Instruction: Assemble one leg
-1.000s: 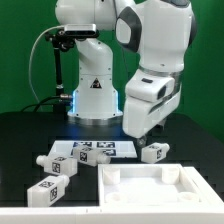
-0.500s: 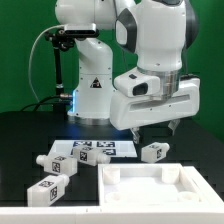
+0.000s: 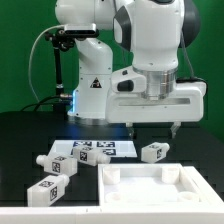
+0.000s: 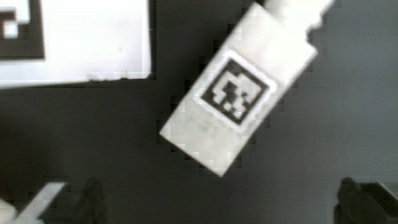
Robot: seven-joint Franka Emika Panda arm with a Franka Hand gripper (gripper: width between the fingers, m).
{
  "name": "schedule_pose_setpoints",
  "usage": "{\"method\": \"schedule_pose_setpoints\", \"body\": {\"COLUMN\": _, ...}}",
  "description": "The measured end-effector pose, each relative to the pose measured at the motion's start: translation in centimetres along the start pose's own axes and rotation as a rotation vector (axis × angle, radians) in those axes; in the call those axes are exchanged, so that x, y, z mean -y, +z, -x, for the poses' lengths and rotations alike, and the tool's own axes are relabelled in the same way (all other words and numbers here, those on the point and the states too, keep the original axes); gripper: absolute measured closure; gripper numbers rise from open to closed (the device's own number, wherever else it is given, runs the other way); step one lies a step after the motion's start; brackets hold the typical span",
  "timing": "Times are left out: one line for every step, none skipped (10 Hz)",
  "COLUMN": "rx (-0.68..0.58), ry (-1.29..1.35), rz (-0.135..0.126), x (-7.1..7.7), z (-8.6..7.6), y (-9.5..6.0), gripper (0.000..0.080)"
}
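hanging over the black desk (image 3: 20, 140), the robot's gripper (image 3: 157, 128) is spread wide open with nothing in it. its two fingers (image 3: 137, 128) point down, up in the air above the leg (image 3: 153, 152). the leg lies flat on the desk, not touched, near the middle, a bit toward the edge at the exterior view's right. in the wrist view the leg (image 4: 240, 85) lies slanted with a square tag facing up. the marker board (image 3: 92, 150) lies just beside it. a big white panel (image 3: 160, 185) sits by the desk's near edge. two more legs (image 3: 58, 164) lie toward the near corner at the exterior view's left.
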State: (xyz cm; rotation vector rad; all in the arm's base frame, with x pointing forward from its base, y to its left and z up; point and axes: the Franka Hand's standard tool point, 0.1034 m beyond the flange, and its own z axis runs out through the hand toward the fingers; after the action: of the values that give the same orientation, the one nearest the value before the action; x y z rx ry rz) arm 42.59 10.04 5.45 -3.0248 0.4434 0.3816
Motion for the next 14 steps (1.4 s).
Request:
{"method": "schedule_pose_setpoints", "body": {"rx": 0.020, "ry": 0.176, "rz": -0.023, "x": 0.2, "z": 0.3, "y": 0.2, "gripper": 0.0151}}
{"method": "schedule_pose_setpoints", "body": {"rx": 0.044, "ry": 0.325, "rz": -0.052, "x": 0.5, "z": 0.6, "y": 0.3, "gripper": 0.0151}}
{"method": "schedule_pose_setpoints", "body": {"rx": 0.061, "ry": 0.400, "rz": -0.079, "x": 0.7, "z": 0.6, "y": 0.3, "gripper": 0.0151}}
{"method": "schedule_pose_setpoints", "body": {"rx": 0.060, "ry": 0.382, "rz": -0.082, "x": 0.5, "z": 0.5, "y": 0.2, "gripper": 0.0151}}
{"method": "schedule_pose_setpoints", "body": {"rx": 0.069, "ry": 0.373, "rz": -0.080, "x": 0.4, "z": 0.6, "y": 0.3, "gripper": 0.0151}}
{"method": "schedule_pose_setpoints", "body": {"rx": 0.073, "ry": 0.362, "rz": -0.083, "x": 0.4, "z": 0.6, "y": 0.4, "gripper": 0.0151}}
{"method": "schedule_pose_setpoints", "body": {"rx": 0.143, "ry": 0.335, "rz": -0.131, "x": 0.0, "z": 0.8, "y": 0.9, "gripper": 0.0151}}
{"method": "schedule_pose_setpoints", "body": {"rx": 0.247, "ry": 0.330, "rz": -0.170, "x": -0.5, "z": 0.6, "y": 1.1, "gripper": 0.0151}}
{"method": "schedule_pose_setpoints", "body": {"rx": 0.321, "ry": 0.334, "rz": -0.195, "x": -0.7, "z": -0.2, "y": 1.2, "gripper": 0.0151}}
{"method": "schedule_pose_setpoints", "body": {"rx": 0.412, "ry": 0.325, "rz": -0.225, "x": -0.9, "z": -0.3, "y": 1.4, "gripper": 0.0151}}
{"method": "schedule_pose_setpoints", "body": {"rx": 0.515, "ry": 0.332, "rz": -0.237, "x": -1.0, "z": -0.1, "y": 1.6, "gripper": 0.0151}}
{"method": "schedule_pose_setpoints", "body": {"rx": 0.586, "ry": 0.334, "rz": -0.246, "x": -1.2, "z": -0.3, "y": 2.1, "gripper": 0.0151}}
{"method": "schedule_pose_setpoints", "body": {"rx": 0.687, "ry": 0.332, "rz": -0.253, "x": -1.4, "z": 0.1, "y": 2.5, "gripper": 0.0151}}
{"method": "schedule_pose_setpoints", "body": {"rx": 0.745, "ry": 0.329, "rz": -0.255, "x": -1.4, "z": 0.1, "y": 2.9, "gripper": 0.0151}}
